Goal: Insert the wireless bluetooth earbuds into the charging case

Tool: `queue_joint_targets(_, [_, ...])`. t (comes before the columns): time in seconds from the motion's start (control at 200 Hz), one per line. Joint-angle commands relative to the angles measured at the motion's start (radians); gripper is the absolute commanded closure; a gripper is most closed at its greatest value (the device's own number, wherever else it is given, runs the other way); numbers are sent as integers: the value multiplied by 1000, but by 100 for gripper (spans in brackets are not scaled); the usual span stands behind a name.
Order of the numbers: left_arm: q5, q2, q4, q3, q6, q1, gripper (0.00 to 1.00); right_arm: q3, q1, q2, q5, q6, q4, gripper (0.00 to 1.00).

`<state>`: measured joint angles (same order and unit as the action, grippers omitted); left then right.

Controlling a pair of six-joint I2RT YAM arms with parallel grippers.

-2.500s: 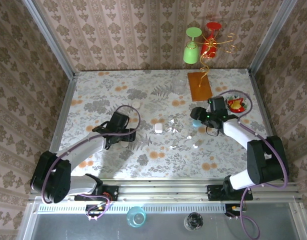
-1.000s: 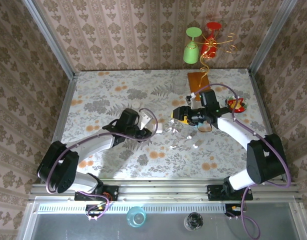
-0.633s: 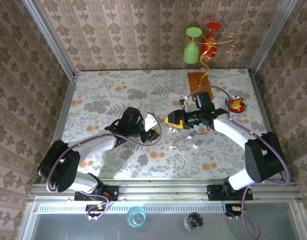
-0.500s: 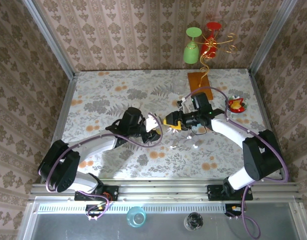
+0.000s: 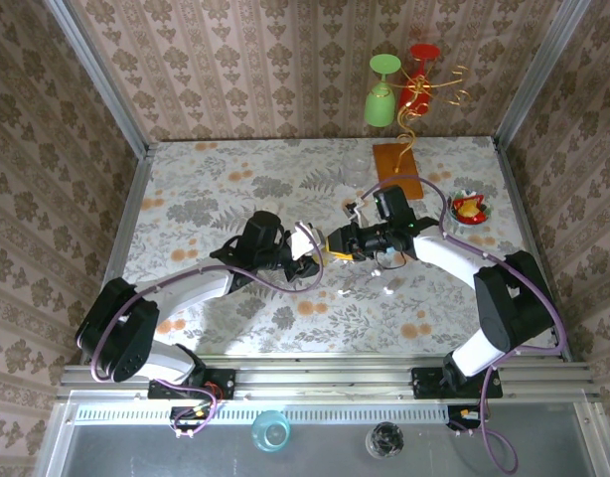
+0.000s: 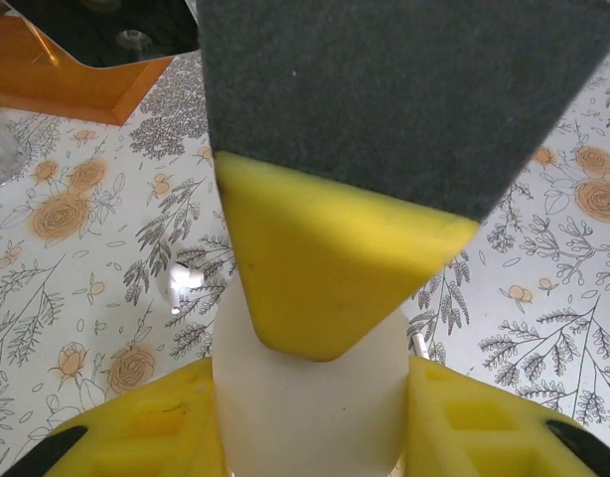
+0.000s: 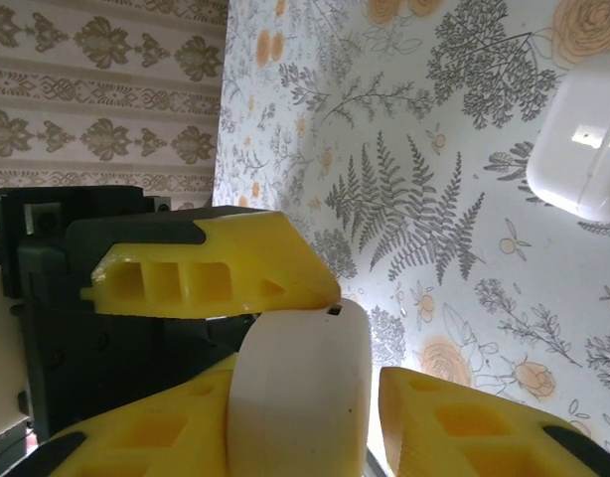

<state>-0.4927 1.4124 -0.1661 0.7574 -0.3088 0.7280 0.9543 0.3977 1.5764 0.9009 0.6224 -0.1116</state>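
One case (image 6: 285,437) is pinched in your left hand (image 6: 310,397); your right hand (image 7: 305,383) straddles it, grip unclear; second case (image 7: 593,149), one earbud (image 6: 181,283) beyond.

A robot test cell dressed as a home: aluminium posts (image 5: 99,75) frame wallpapered walls (image 5: 245,60), a floral cloth covers the table (image 5: 186,199), plastic goblets (image 5: 382,99) hang on a wire rack before the far wall, and two robot arms (image 5: 186,290) stand on a near rail (image 5: 325,378).

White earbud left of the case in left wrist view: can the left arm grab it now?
Probably not. The left gripper is shut on the white pebble-shaped plastic case, which the right gripper also brackets. The small glossy white earbud lies unobstructed on the floral tabletop; only the full jaws block it.
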Motion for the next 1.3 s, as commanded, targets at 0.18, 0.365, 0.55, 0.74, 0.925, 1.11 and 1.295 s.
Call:
queue_joint_targets(0.18, [7, -11, -124, -24, 19, -1, 52, -3, -15, -31, 0, 26, 15, 74])
queue_joint_targets(0.365, [-13, -27, -400, -121, 145, -39, 24, -75, -70, -75, 83, 239, 292, 80])
queue_joint_targets(0.55, [-84, 5, -697, -187, 288, -93, 10, -105, -111, -84, 169, 488, 548, 88])
queue_joint_targets(0.74, [-144, 100, -1011, -199, 427, -153, 12, -89, -115, -81, 201, 698, 731, 93])
queue_joint_targets(0.925, [-201, 183, -1129, -156, 463, -167, 16, -89, -117, -84, 193, 902, 919, 97])
queue_joint_targets(1.11, [-194, 193, -1131, -110, 409, -145, 18, -117, -116, -97, 146, 1051, 1052, 100])
queue_joint_targets(1.295, [-230, 182, -1133, -79, 436, -163, 24, -137, -116, -116, 121, 1106, 1100, 100])
